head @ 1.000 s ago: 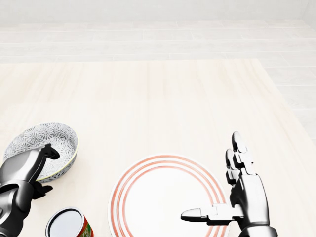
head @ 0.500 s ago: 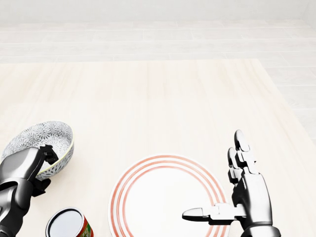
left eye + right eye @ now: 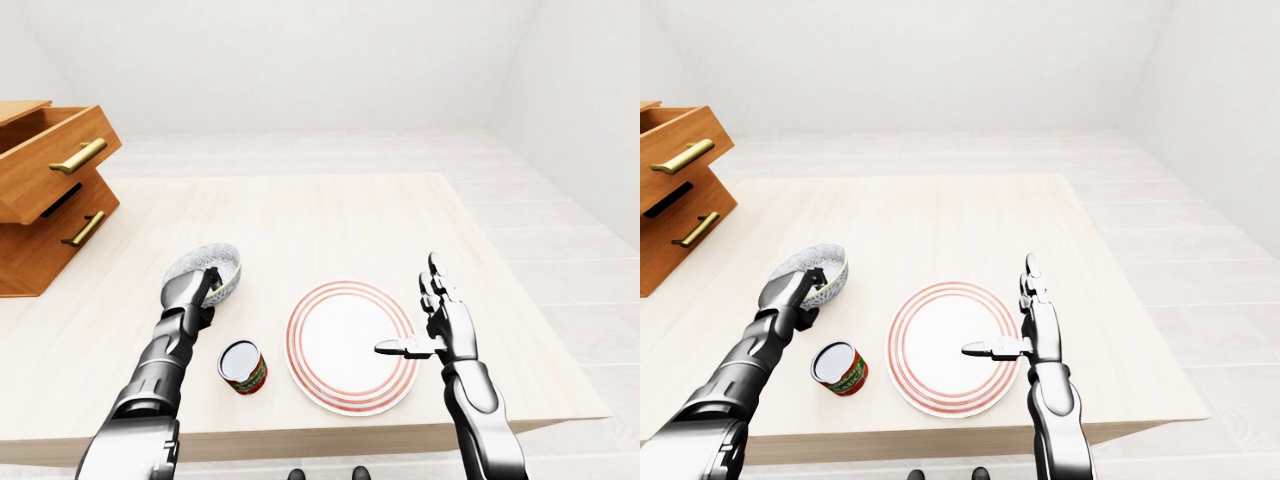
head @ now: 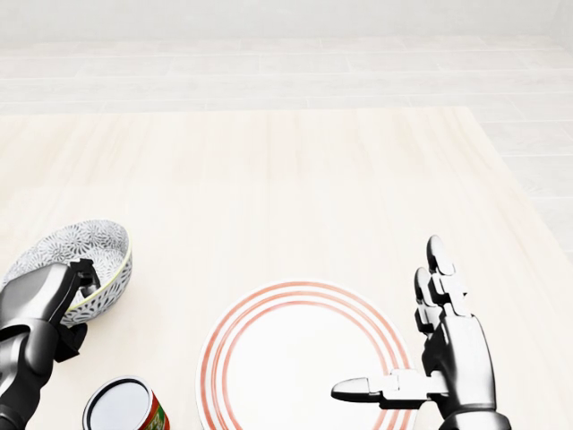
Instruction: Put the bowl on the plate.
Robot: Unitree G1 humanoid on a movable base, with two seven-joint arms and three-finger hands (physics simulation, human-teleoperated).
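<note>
The bowl [image 4: 82, 253], grey-white with a flower pattern and a yellow-green rim, sits tilted at the left of the head view. My left hand [image 4: 61, 291] is shut on its near rim, with a dark finger hooked over the edge. Whether the bowl still touches the table [image 4: 286, 179] I cannot tell. The plate [image 4: 286, 363], white with red rings, lies flat at the bottom centre. My right hand [image 4: 403, 340] stands open at the plate's right edge, fingers up and thumb stretched out over the rim. It holds nothing.
A red and green can [image 4: 125, 408] with a silver lid stands between the bowl and the plate, near the table's bottom edge. A wooden chest [image 3: 45, 190] with an open top drawer stands at the table's left in the left-eye view.
The bowl has tipped more steeply and shifted a little left in my left hand's grip. My right hand has barely moved.
</note>
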